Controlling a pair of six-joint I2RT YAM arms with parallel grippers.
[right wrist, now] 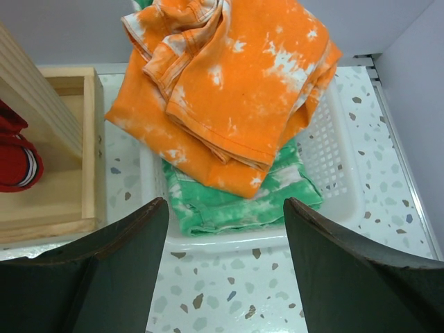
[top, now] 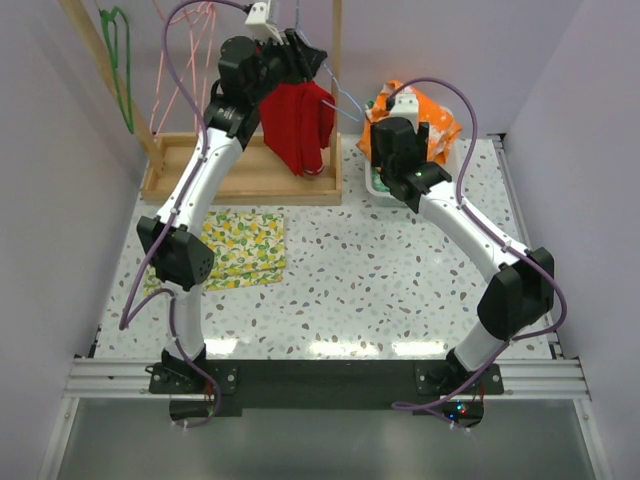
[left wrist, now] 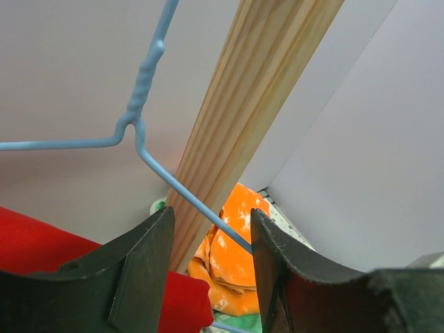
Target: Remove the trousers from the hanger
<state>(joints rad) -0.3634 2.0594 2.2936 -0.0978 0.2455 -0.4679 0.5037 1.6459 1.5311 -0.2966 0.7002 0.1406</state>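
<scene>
Up at the wooden rack (left wrist: pixel 236 118), the left gripper (left wrist: pixel 211 222) had its fingers spread around the blue wire hanger (left wrist: pixel 142 135), which carried the red trousers (top: pixel 298 125). The right gripper (right wrist: pixel 225 229), fingers apart and empty, hung over the white basket (right wrist: pixel 333 159), where orange trousers (right wrist: pixel 236 76) lay atop green trousers (right wrist: pixel 236 205).

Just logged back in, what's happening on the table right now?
The left gripper is up at the blue hanger, jaws open either side of its wire, with the red trousers hanging on it. The right gripper hovers, jaws open, above the white basket holding the orange trousers atop the green trousers.
</scene>
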